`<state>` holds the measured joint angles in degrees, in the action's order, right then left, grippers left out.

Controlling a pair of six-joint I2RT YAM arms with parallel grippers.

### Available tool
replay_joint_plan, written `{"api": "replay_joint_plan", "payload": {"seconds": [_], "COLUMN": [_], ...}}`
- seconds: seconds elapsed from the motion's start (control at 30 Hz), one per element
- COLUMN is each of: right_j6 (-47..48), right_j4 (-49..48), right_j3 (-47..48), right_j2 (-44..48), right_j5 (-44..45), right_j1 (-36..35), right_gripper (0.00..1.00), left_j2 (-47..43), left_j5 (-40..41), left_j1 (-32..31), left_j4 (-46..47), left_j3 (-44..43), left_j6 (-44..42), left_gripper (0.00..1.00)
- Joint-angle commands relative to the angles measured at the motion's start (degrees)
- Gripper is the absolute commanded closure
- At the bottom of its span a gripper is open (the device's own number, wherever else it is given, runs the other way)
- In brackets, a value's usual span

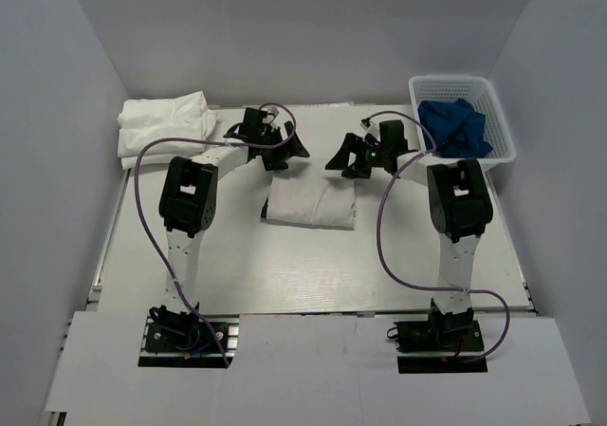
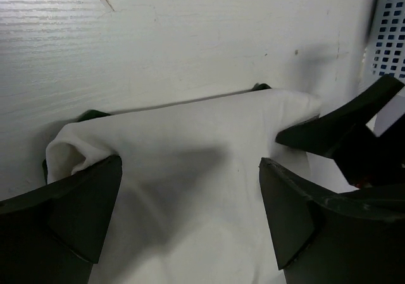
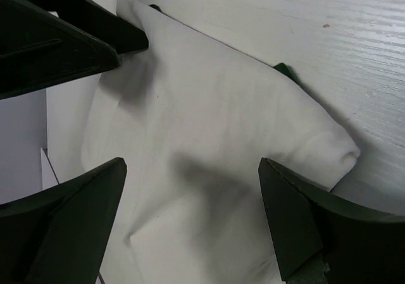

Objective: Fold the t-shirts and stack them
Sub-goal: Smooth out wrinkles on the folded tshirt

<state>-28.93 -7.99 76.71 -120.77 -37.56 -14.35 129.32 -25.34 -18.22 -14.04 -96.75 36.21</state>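
Observation:
A folded white t-shirt lies mid-table, with slivers of dark green showing at its edges in the wrist views. A stack of plain white folded t-shirts sits at the far left. My left gripper hovers open over the folded shirt's far left edge; its fingers straddle white cloth without holding it. My right gripper hovers open over the shirt's far right edge, fingers apart above the cloth, holding nothing.
A white plastic basket at the far right holds blue cloth. White walls enclose the table on three sides. Purple cables loop off both arms.

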Motion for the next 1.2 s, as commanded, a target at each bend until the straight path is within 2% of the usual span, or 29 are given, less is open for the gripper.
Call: {"api": "replay_joint_plan", "payload": {"seconds": [0.0,0.07,0.13,0.27,0.4,0.47,0.57,0.67,0.83,1.03,1.17], "right_j6": [4.92,5.98,5.99,4.67,1.69,0.63,-1.29,-2.97,0.01,3.08,8.27], "right_j4": [5.33,7.45,7.55,4.14,-0.53,-2.19,-5.26,-8.0,-2.22,0.68,6.31], "right_j3": [4.24,3.54,-1.35,-11.65,-20.35,-23.34,-27.02,-29.76,-30.39,-30.04,-25.83], "right_j2": [7.46,11.42,17.4,24.61,26.46,25.24,22.35,18.57,14.87,18.28,24.7], "right_j5": [1.08,1.0,1.08,-1.01,-4.45,-4.97,-6.82,-6.91,-2.08,0.29,-0.57], "right_j1": [-0.33,-0.85,-1.55,-3.05,-4.02,-4.19,-4.02,-3.32,-0.25,0.9,0.73], "right_gripper": [0.09,0.09,0.09,0.09,0.09,0.09,0.09,0.09,0.09,0.09,0.09], "left_j2": [-5.82,-9.15,-14.95,-24.01,-28.68,-29.29,-28.6,-24.47,-20.42,-27.18,-33.15], "left_j5": [1.25,3.71,5.65,11.02,4.0,0.67,-0.06,1.42,2.56,1.61,2.23], "left_j1": [-0.41,-1.21,-1.73,-2.35,-4.1,-5.5,-6.74,-6.74,-3.67,-3.67,-4.28], "left_j4": [-3.71,-5.38,-5.38,-4.42,2.43,6.63,10.96,10.01,4.82,3.69,-1.76], "left_j3": [-2.04,-2.04,1.29,12.0,25.61,29.23,35.39,36.02,36.02,40.24,34.28], "left_j6": [-2.98,-4.03,-4.04,-2.73,1.22,2.72,4.22,4.22,2.47,-1.39,-4.81], "left_gripper": [0.0,0.0,0.0,0.0,0.0,0.0,0.0,0.0,0.0,0.0,0.0]}}
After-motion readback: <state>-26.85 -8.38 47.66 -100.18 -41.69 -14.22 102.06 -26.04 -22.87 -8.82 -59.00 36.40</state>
